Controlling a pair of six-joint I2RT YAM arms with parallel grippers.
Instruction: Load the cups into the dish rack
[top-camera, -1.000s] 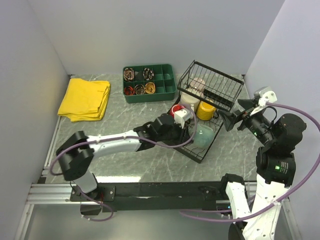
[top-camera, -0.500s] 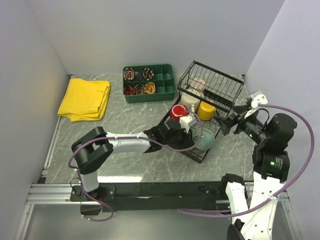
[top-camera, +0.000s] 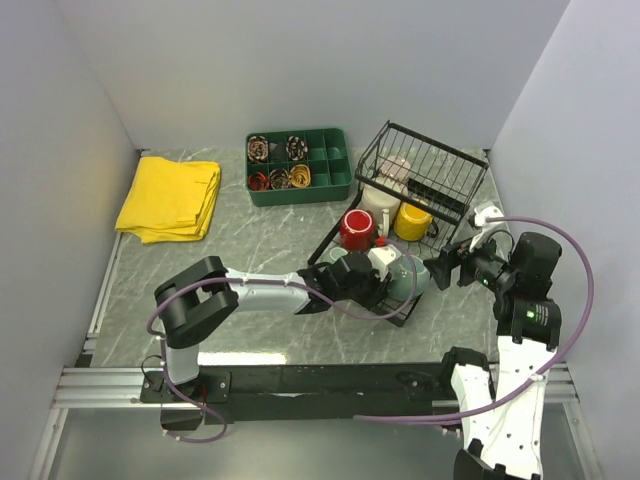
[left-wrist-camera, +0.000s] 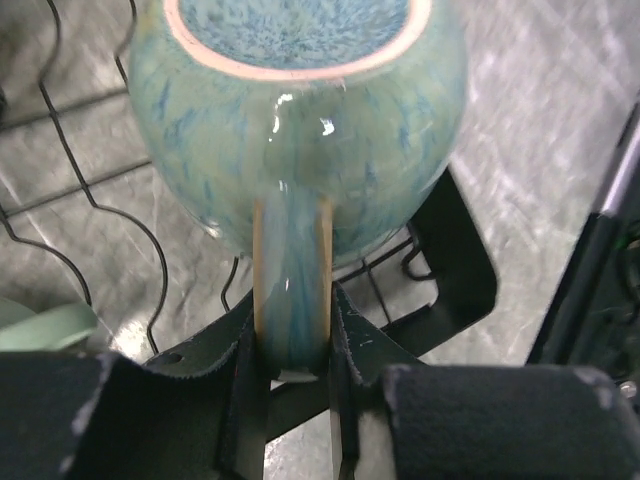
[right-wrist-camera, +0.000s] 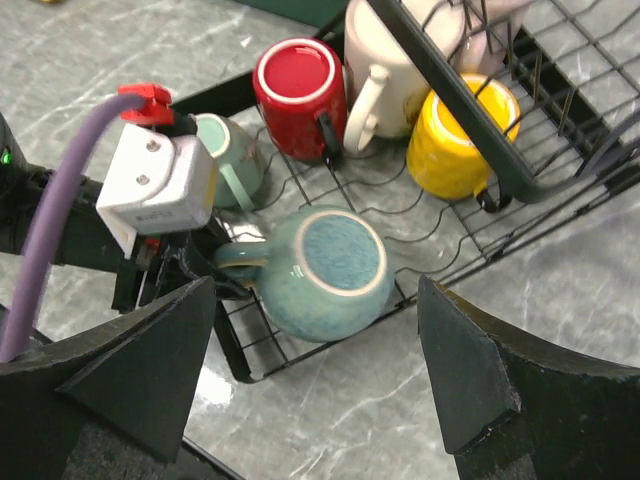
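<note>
My left gripper (top-camera: 383, 276) is shut on the handle (left-wrist-camera: 290, 280) of the larger teal mug (top-camera: 407, 279). The mug is upside down over the near corner of the black wire dish rack (top-camera: 449, 197); I cannot tell whether it rests on the wires. It also shows in the left wrist view (left-wrist-camera: 300, 130) and the right wrist view (right-wrist-camera: 325, 275). The red mug (top-camera: 356, 228), yellow mug (top-camera: 411, 220), cream mug (top-camera: 380, 200) and small light teal mug (right-wrist-camera: 228, 145) stand upside down in the rack. A beige-pink mug (top-camera: 398, 170) sits beneath the raised tier. My right gripper (top-camera: 441, 269) is open and empty, just right of the rack.
A green compartmented tray (top-camera: 300, 196) stands at the back, left of the rack. A folded yellow cloth (top-camera: 170, 198) lies at the far left. Walls close in on the left, the back and the right.
My left gripper has moved down with the teal mug, uncovering more of the red mug. My right gripper has moved down and left, closer to the rack's near corner.
</note>
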